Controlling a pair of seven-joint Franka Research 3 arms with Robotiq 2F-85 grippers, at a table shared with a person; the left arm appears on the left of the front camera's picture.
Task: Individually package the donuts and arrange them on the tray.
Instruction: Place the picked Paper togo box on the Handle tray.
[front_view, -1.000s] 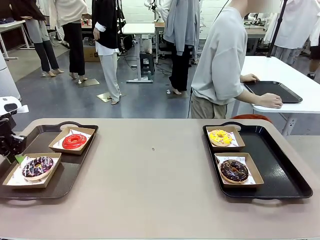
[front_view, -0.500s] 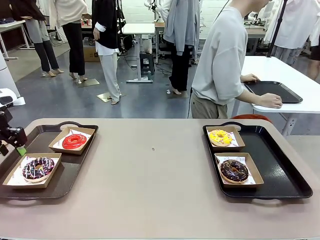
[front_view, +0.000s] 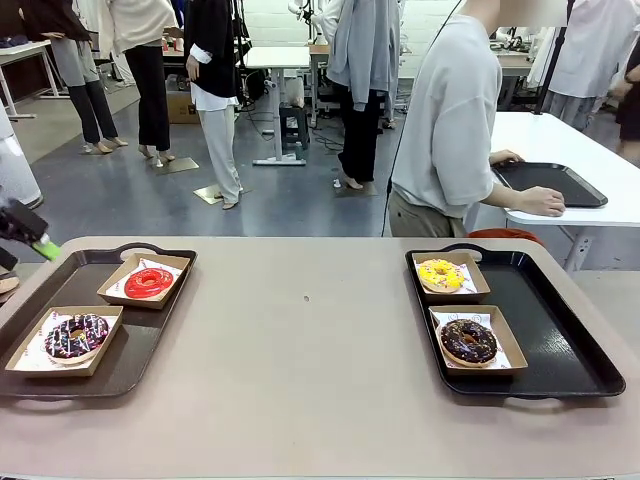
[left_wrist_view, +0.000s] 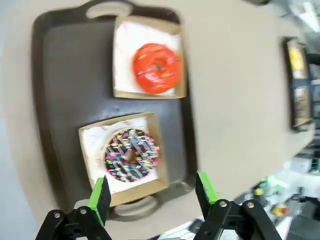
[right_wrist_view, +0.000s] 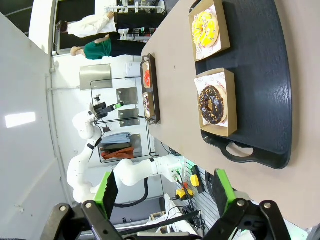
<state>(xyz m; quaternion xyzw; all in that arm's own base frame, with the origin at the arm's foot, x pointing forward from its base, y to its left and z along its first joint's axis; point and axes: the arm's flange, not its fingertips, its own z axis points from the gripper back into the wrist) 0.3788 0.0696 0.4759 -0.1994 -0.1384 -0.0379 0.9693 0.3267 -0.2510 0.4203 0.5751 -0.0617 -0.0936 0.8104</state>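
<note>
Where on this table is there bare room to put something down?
The wide tan tabletop between the two black trays is bare. The right black tray has free room right of its two cardboard boxes. The left black tray has some free room left of the red donut's box.

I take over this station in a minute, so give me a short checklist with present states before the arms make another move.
1. Left gripper empty, jaws apart: ok.
2. Right gripper empty, jaws apart: ok.
3. Red donut and purple sprinkled donut each in a box of its own on the left tray: ok.
4. Yellow donut and chocolate donut each boxed on the right tray: ok.
5. Boxes closed or wrapped: not ok, all four stand open.
6. Person facing our table: not ok, turned to another table.
</note>
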